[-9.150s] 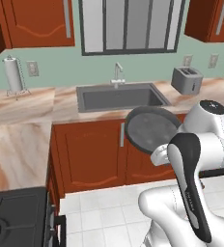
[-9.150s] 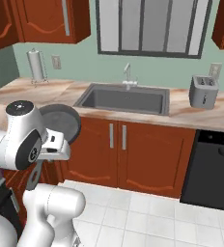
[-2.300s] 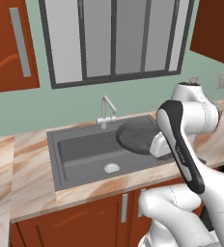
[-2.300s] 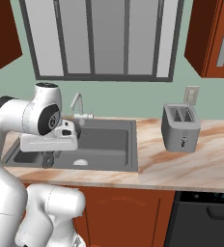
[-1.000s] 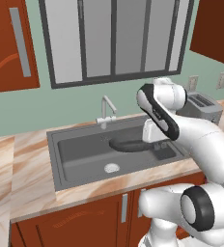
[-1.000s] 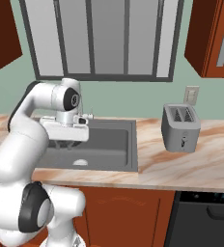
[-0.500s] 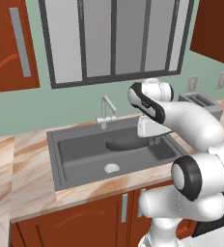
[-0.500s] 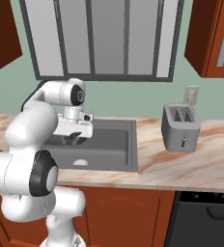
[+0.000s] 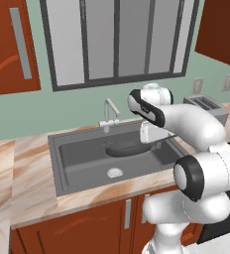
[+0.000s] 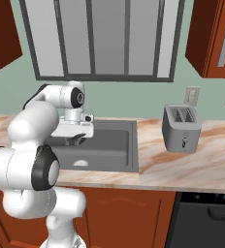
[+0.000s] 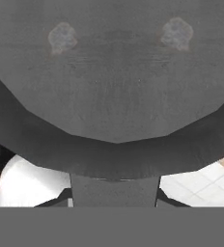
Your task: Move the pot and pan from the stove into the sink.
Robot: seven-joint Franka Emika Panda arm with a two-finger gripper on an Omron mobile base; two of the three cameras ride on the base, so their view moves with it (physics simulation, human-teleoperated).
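The pan (image 9: 126,148) is a shallow dark grey disc lying level, low inside the sink (image 9: 82,163), near the basin's back right. My gripper (image 9: 149,140) is shut on its handle at the pan's right side. In the hand view the pan's speckled inside (image 11: 114,77) is very close, and its handle (image 11: 115,190) runs down between my fingers. From the right base view my gripper (image 10: 78,139) hangs over the left part of the sink (image 10: 115,145). The pot and the stove are out of view.
A chrome faucet (image 9: 108,112) rises behind the basin, just left of the pan. A steel toaster (image 10: 181,128) stands on the marbled counter (image 10: 192,167) to the right of the sink. A window and red-brown cabinets line the wall behind.
Over the last seconds the pan stayed low in the basin and shifted slightly left. The arm reached further toward the faucet. The grip stayed shut.
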